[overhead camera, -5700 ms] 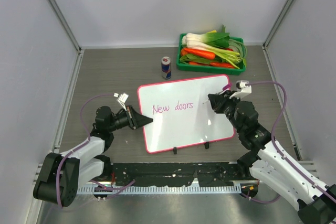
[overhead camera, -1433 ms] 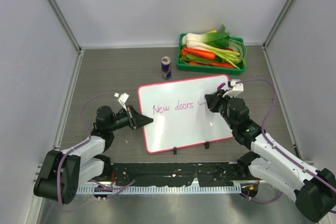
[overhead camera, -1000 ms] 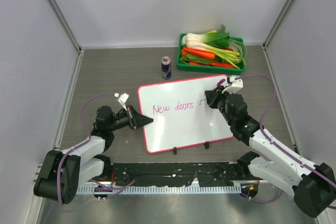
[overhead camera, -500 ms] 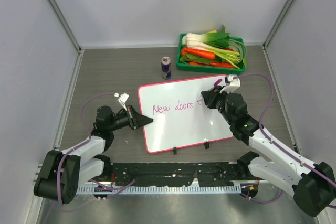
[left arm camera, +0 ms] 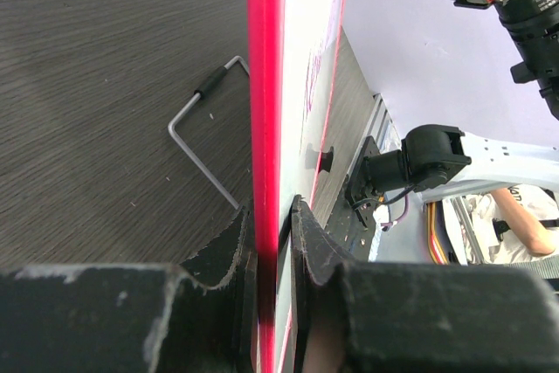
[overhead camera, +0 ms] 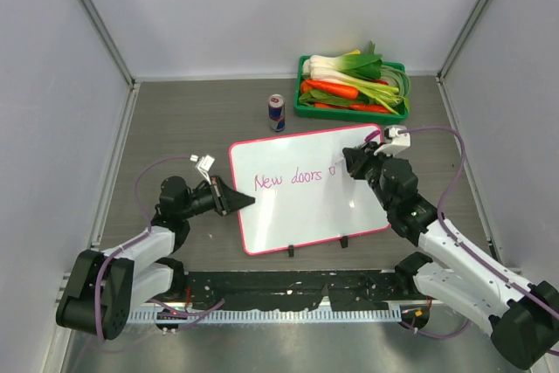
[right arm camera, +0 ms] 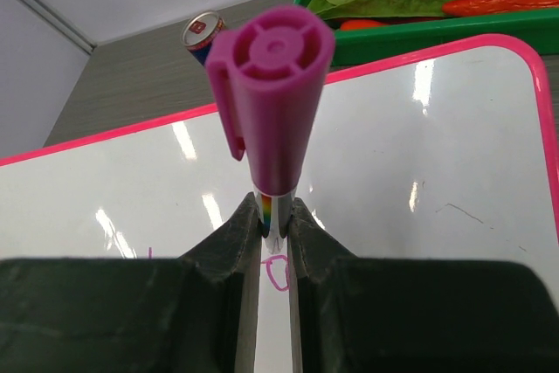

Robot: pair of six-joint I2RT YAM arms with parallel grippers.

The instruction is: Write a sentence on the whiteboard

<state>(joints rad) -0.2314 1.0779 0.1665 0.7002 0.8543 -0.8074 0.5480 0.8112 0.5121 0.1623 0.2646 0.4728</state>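
Whiteboard (overhead camera: 306, 211) in left hand (overhead camera: 247, 202); marker (right arm camera: 272, 102) in right hand (right arm camera: 275, 216)

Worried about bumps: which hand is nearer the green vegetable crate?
Right. The right hand, holding the marker, is over the whiteboard just short of the crate; the left hand clamps the board's left edge.

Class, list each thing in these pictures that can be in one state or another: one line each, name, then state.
whiteboard: clamped at its left edge, partly written.
sentence: unfinished, "New doors" plus the start of another letter.
marker: gripped, tip at the board.
left gripper: shut on the whiteboard.
right gripper: shut on the marker.
can: upright.
green tray: full of vegetables.
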